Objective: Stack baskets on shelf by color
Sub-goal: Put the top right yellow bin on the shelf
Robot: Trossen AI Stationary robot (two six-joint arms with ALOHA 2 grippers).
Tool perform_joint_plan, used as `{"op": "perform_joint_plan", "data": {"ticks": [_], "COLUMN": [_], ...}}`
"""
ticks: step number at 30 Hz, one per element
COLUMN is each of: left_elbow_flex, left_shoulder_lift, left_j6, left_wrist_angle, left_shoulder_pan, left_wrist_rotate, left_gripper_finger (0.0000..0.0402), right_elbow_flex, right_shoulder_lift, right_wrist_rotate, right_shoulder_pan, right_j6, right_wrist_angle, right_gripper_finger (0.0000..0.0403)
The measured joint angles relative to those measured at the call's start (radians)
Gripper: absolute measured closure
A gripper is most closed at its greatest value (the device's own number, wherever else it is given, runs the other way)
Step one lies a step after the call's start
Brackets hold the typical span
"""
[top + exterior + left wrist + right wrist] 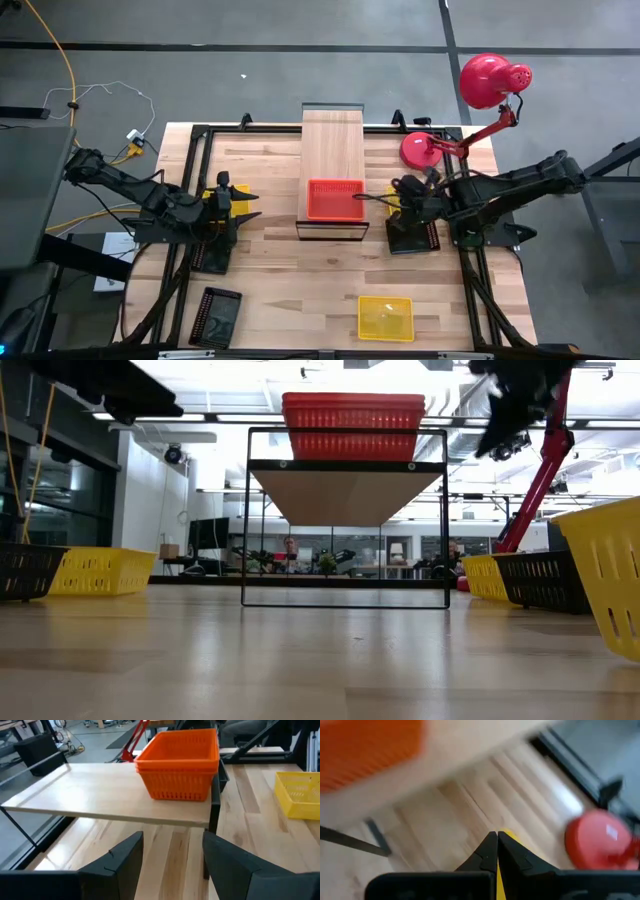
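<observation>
Two orange baskets [335,199] sit nested on the near end of the shelf [333,140], and they also show in the low view [352,424] and the left wrist view [180,762]. My left gripper [172,855] is open. It hovers left of the shelf [246,205] and points at it. My right gripper [496,851] is shut and empty. It hangs high just right of the orange baskets [368,197], with a yellow basket [503,870] showing behind its fingers. Another yellow basket [385,318] rests flat near the table's near edge.
More baskets stand on the table: yellow [213,190] and black [211,254] under the left arm, black [218,316] at the near left, and black [414,236] under the right arm. A red desk lamp [494,80] stands at the far right with its base [421,150].
</observation>
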Motion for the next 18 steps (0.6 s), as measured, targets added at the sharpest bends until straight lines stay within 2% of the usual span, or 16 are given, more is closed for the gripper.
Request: {"op": "perform_joint_plan", "data": {"ticks": [6, 11, 14, 18], "left_elbow_flex": [-0.012, -0.012, -0.012, -0.012], "left_shoulder_lift": [-0.001, 0.0, 0.0, 0.0], "left_j6": [-0.023, -0.031, -0.049, -0.057], "left_wrist_angle": [0.0, 0.005, 0.007, 0.007], "left_shoulder_pan": [0.0, 0.0, 0.0, 0.0], "left_wrist_rotate": [0.015, 0.018, 0.018, 0.018], "left_gripper_finger": [0.0209, 0.0209, 0.0209, 0.0209], "right_elbow_flex": [-0.156, -0.233, -0.277, -0.341], "right_shoulder_lift": [-0.106, -0.17, -0.177, -0.165], "right_wrist_rotate": [0.013, -0.053, -0.073, -0.102], "right_shoulder_pan": [-0.041, -0.109, -0.152, -0.217], "right_j6": [0.34, 0.468, 0.509, 0.545], "right_wrist_angle": [-0.097, -0.174, -0.182, -0.176], "right_gripper_finger": [0.0403, 0.0392, 0.0362, 0.0296]}}
